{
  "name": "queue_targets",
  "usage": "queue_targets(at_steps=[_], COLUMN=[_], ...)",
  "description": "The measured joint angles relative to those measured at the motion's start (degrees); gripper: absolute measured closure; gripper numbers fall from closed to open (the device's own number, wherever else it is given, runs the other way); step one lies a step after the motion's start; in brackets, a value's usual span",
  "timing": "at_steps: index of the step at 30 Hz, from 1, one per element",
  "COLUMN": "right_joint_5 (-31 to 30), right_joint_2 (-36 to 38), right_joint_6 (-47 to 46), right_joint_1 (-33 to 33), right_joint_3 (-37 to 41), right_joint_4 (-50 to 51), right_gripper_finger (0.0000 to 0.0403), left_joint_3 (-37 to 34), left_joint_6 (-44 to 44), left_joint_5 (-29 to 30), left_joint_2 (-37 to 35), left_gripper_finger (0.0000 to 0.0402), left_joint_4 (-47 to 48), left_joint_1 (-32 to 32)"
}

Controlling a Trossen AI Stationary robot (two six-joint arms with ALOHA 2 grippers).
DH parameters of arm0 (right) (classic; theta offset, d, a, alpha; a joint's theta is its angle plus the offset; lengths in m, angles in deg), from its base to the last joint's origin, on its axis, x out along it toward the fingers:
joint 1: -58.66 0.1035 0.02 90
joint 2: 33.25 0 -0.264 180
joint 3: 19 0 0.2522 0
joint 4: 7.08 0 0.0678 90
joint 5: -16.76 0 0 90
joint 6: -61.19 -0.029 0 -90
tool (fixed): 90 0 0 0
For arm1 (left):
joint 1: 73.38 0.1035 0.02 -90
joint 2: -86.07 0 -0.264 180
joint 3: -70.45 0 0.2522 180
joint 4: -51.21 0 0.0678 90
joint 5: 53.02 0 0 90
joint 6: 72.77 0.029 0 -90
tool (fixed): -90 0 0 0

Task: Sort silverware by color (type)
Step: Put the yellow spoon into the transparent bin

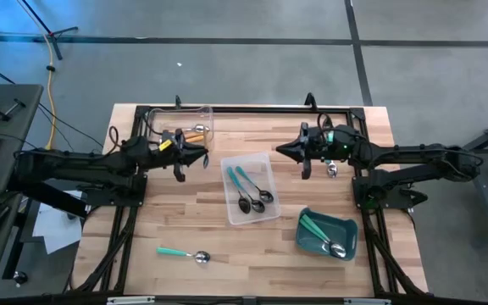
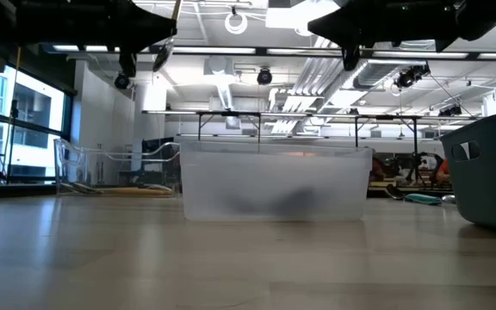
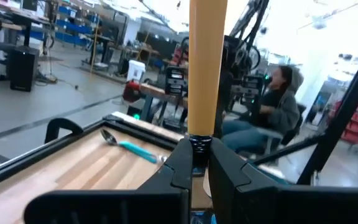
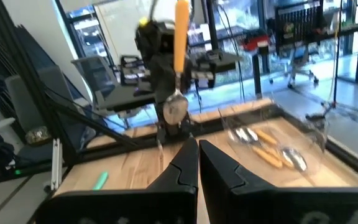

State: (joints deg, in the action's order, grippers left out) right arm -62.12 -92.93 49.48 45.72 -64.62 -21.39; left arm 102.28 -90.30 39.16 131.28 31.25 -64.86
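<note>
My left gripper [image 1: 203, 158] hovers above the table between the far-left clear tray [image 1: 203, 113] and the centre clear tray [image 1: 265, 158], shut on an orange-handled spoon [image 3: 207, 62]. The far-left tray holds orange spoons [image 1: 195, 132]. Teal-blue spoons [image 1: 248, 188] lie in the centre tray, and green ones [image 1: 322, 231] in the teal bin [image 1: 350, 229]. One green spoon [image 1: 180, 253] lies on the near-left table. A teal-blue spoon [image 3: 129, 147] lies under my right arm. My right gripper [image 1: 280, 151] is raised, shut and empty, facing the left one. My left gripper pinches the orange spoon between its two fingers [image 3: 182, 163] at the dark neck [image 3: 197, 144] just below the handle, at the bowl end. The spoon is lifted clear and stands upright, handle [image 4: 181, 28] above the fingers, bowl [image 4: 176, 107] low.
The table is framed by black bars [image 1: 244, 108] along its far edge and sides. Bare wood lies between the centre tray and the near-left spoon. A seated person [image 3: 281, 102] shows beyond the table.
</note>
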Motion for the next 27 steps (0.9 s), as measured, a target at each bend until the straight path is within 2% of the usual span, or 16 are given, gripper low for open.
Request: queue_targets(at_steps=[27], right_joint_5=[0.0], right_joint_2=[0.0], right_joint_6=[3.01], right_joint_1=[0.3], right_joint_3=[0.0], right_joint_4=[-1.31], right_gripper_finger=[0.0403], left_joint_3=[-0.36], left_joint_6=[0.57], left_joint_5=[-0.09], left_joint_2=[-0.04], left_gripper_finger=[0.039], left_joint_4=[-0.43], left_joint_1=[-0.02])
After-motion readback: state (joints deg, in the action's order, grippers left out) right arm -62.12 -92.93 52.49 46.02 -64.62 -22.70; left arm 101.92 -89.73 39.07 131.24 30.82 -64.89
